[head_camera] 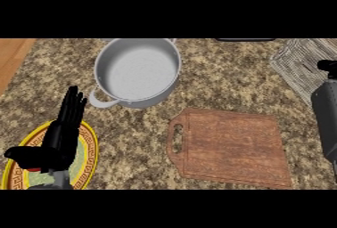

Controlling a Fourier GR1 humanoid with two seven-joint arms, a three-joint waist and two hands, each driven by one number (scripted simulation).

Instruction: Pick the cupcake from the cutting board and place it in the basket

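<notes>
The left hand (60, 133) is held open over a plate (89, 151); the right hand's (327, 66) fingers cannot be told above the basket (296, 58).

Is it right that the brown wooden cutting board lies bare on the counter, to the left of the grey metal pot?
Not quite. The head view shows the brown wooden cutting board bare on the counter, but it lies to the right of the grey metal pot, and nearer the robot.
</notes>
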